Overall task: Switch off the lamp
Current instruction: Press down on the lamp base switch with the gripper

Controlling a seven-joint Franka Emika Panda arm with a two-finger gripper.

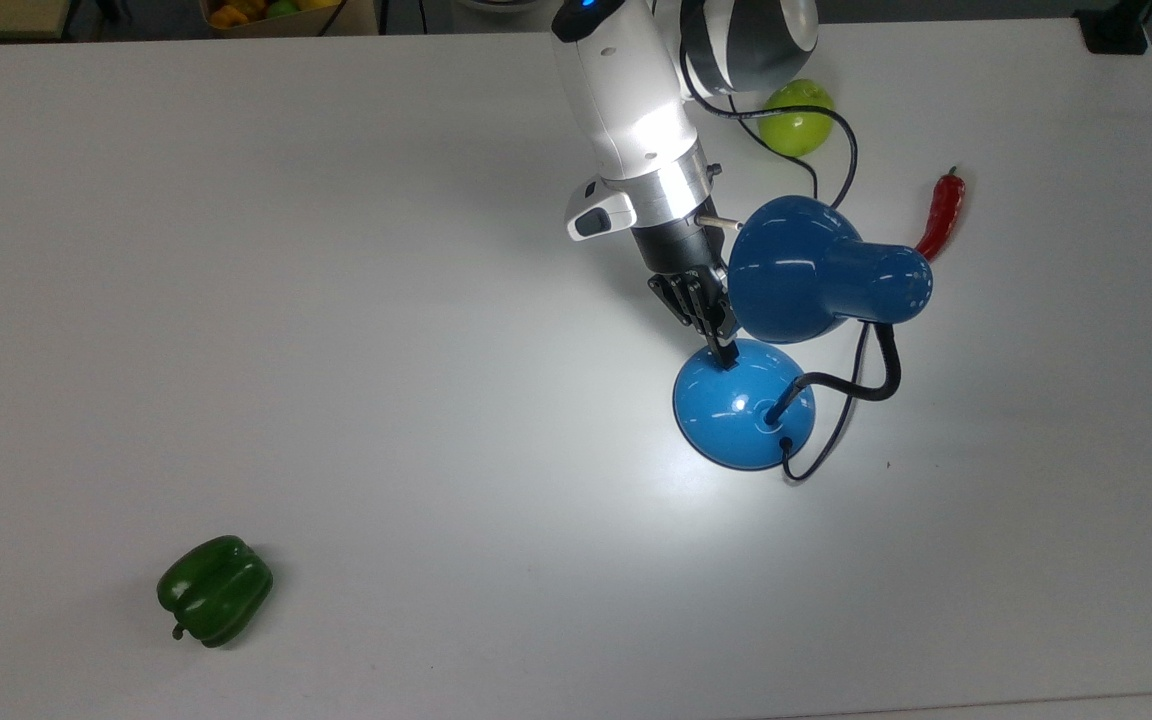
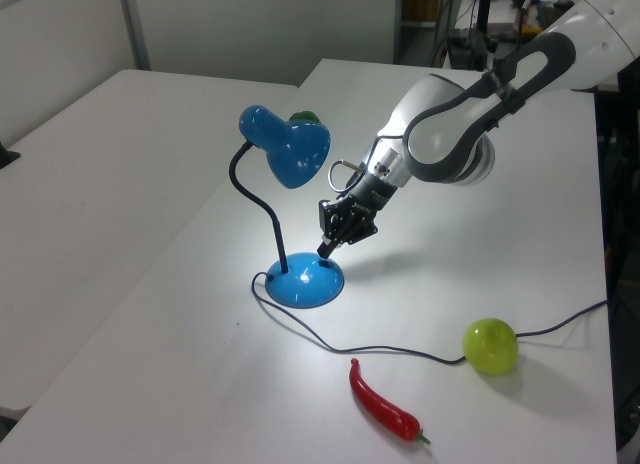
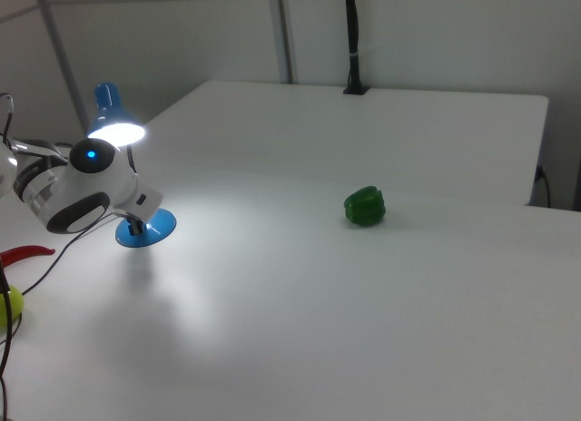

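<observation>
The glossy blue lamp stands on the white table with its round base (image 1: 736, 410) (image 2: 305, 282) and bell shade (image 1: 796, 270) (image 2: 290, 149) joined by a black gooseneck (image 1: 871, 390). It is lit: the shade (image 3: 113, 122) glows and a bright pool lies on the table around the base. My gripper (image 1: 726, 358) (image 2: 325, 250) is shut, with nothing held. It points down, and its tip is at the base's upper edge where the small black switch sits. The shade partly covers the fingers in the top view. A thin black cord (image 2: 380, 349) trails from the base.
A green apple (image 1: 794, 118) (image 2: 490, 346) and a red chilli (image 1: 941, 212) (image 2: 383, 404) lie near the lamp's cord. A green bell pepper (image 1: 214, 590) (image 3: 365, 206) sits far away, at the top view's lower left.
</observation>
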